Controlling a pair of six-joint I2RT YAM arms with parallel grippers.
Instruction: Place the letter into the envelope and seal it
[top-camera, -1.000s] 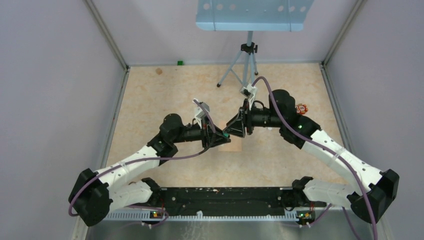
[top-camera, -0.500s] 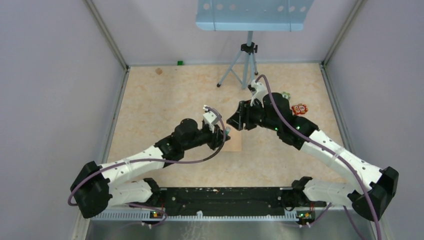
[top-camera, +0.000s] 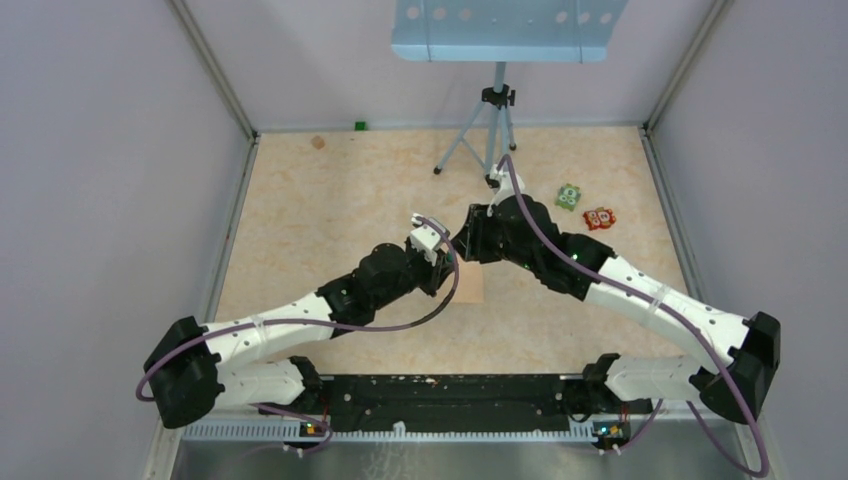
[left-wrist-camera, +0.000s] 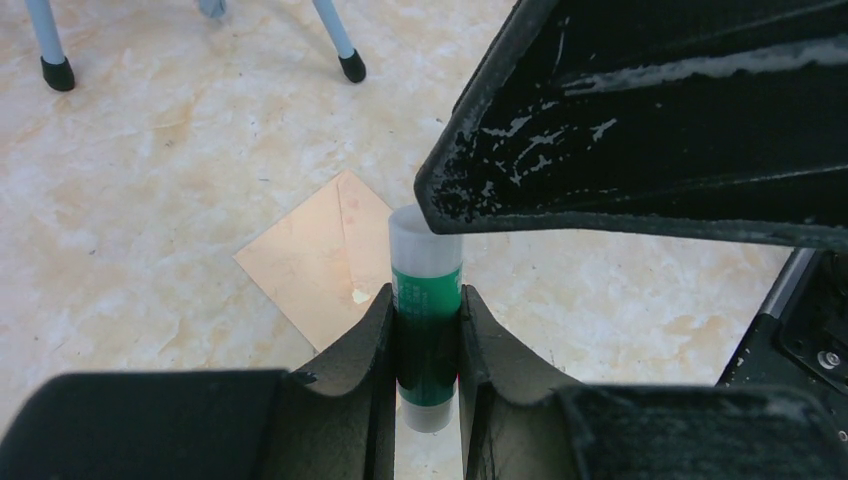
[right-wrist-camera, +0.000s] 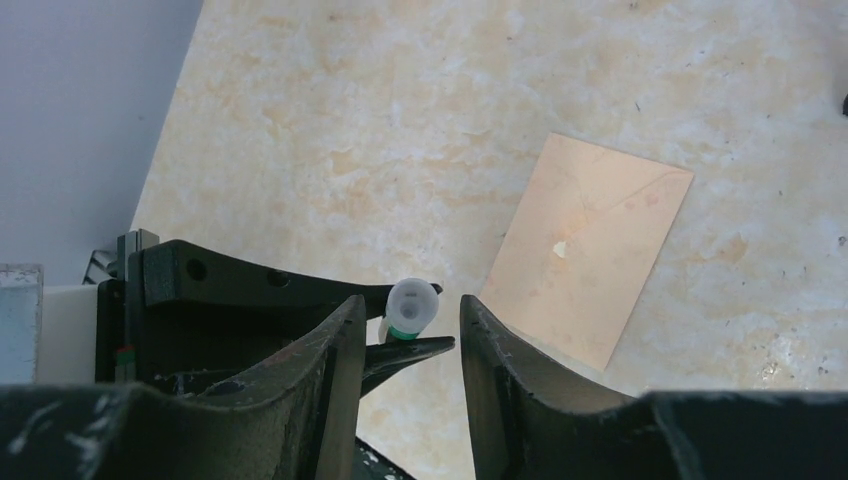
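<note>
The left pincer (left-wrist-camera: 425, 300) is clamped on a green glue stick (left-wrist-camera: 427, 275), whose white cap points away from it. The right pincer (right-wrist-camera: 411, 300) stands partly open, its fingers straddling that cap with gaps either side. The envelope (right-wrist-camera: 590, 250) lies flat on the surface (right-wrist-camera: 350, 120) mid-scene, below both pincers

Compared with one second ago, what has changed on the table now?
The right arm swung leftward, uncovering the green toy; the right tool now stands open around the cap of the glue stick. The left tool kept its grip on the stick, shifting slightly. The envelope lay flat throughout.
</note>
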